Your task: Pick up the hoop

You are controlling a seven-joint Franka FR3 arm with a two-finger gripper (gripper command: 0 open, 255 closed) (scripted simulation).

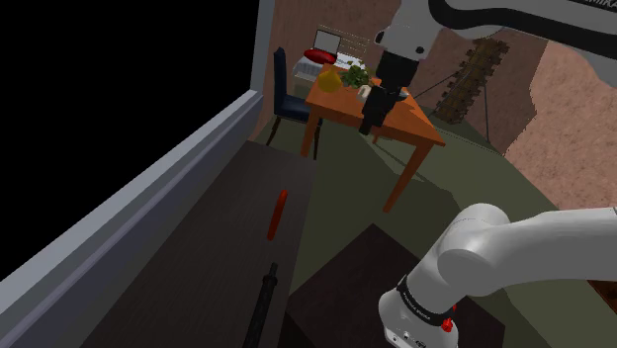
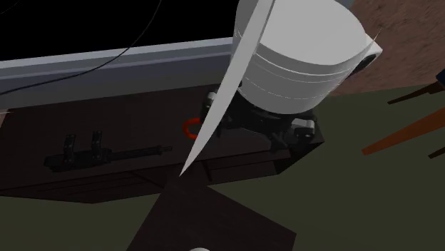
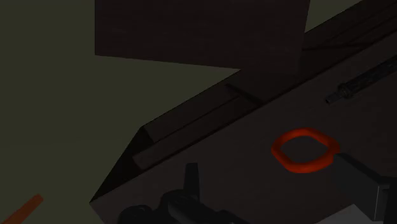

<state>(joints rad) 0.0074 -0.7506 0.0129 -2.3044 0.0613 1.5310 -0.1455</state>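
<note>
A red ring hoop (image 1: 278, 215) stands on its edge on the dark counter (image 1: 198, 267), nearer its open floor-side edge, with a long black rod (image 2: 135, 152) tip close by. The black hand (image 1: 371, 125) hangs high, pointing down, well apart from the hoop. I cannot tell how wide it is.

A red-orange hoop (image 3: 303, 151) stands on the dark table (image 3: 254, 188) (black rod (image 3: 366, 79) nearby).

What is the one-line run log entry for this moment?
stage: pre-grasp | gripper: open, above dark table | hoop: red, upright on its edge on table, not held | nearby: black gun-shaped object
</note>
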